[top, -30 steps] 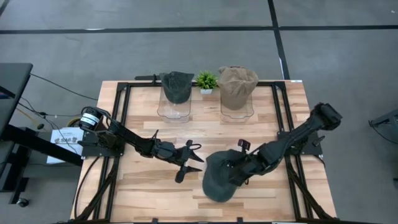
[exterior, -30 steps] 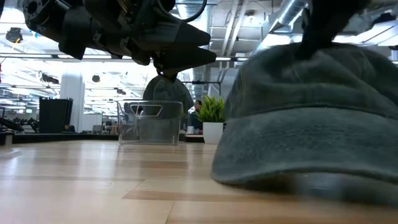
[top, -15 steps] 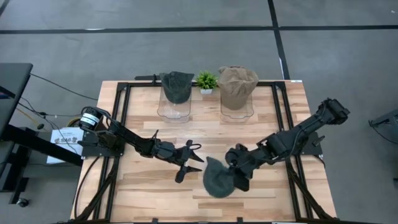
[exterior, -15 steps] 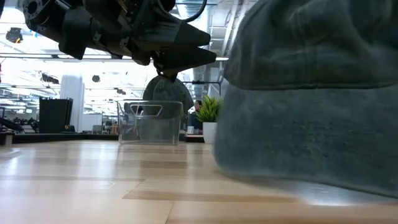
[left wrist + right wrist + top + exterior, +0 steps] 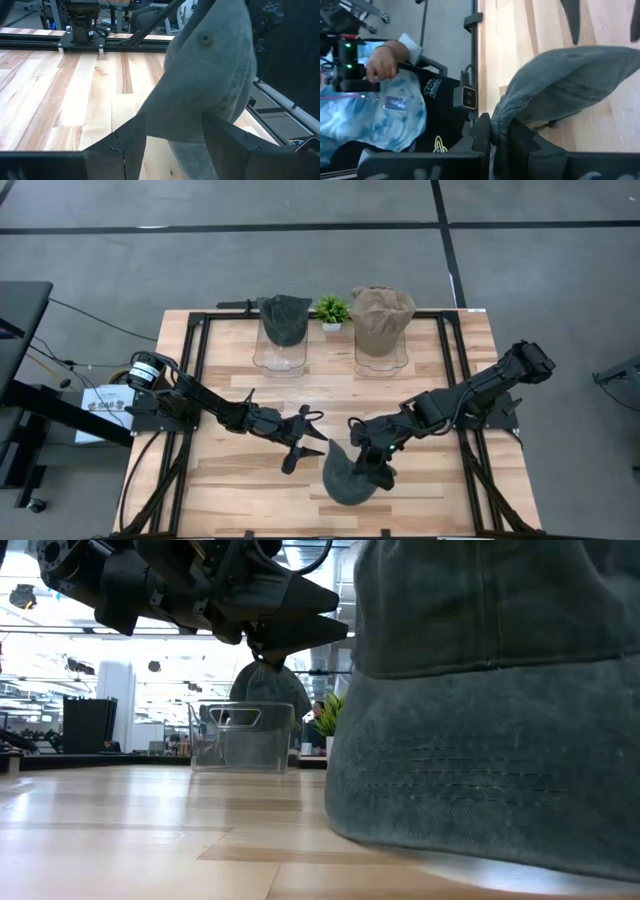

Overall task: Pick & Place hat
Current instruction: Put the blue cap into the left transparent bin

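Note:
A dark grey-green hat stands tipped up near the table's front middle; it fills the right of the low view. An eyelet in its crown faces the left wrist camera. My right gripper is shut on the hat from the right side. My left gripper hovers open just left of the hat. In its wrist view the hat shows beyond the gap between its fingers. I cannot tell whether the hat touches them. My right gripper pinches a bunched fold at the top of the hat's crown between its two fingers, several layers thick. The fingers slant down from the table's right side. The hat hangs tilted below them, and its lower edge seems to rest on the table.
At the far edge stand two clear stands, one holding a dark hat, the other a tan hat. A small potted plant sits between them. A person in a light blue shirt sits beyond the table's near edge.
My right gripper has risen, moved toward the table's near edge and turned at the wrist, staying shut on the hat. The hat, which lay flat and crown up, is now tipped up on its edge, and it covers less of the table.

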Controlling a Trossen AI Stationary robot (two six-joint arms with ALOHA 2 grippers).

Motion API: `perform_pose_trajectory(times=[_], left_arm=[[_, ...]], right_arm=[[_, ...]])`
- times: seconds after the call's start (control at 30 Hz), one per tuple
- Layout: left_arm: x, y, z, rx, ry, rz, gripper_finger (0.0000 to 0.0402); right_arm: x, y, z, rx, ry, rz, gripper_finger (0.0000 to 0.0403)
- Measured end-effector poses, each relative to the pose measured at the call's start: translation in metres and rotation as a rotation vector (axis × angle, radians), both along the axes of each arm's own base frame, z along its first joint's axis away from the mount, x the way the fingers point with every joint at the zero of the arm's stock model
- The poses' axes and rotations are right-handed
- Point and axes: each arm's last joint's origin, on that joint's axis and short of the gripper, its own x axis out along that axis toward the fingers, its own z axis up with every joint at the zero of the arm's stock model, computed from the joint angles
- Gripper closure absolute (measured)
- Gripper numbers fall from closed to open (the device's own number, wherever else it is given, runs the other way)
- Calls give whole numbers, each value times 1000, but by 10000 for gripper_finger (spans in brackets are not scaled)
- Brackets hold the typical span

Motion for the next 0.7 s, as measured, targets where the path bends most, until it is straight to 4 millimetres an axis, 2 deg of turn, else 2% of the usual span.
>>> perform_pose_trajectory(times=[0.47,0.7], left_arm=[[0,2,0,-6,1,-20,213],[-2,-5,4,-26,-34,-214,213]], right_arm=[[-2,4,0,-41,-22,5,383],[2,4,-25,-66,46,10,383]])
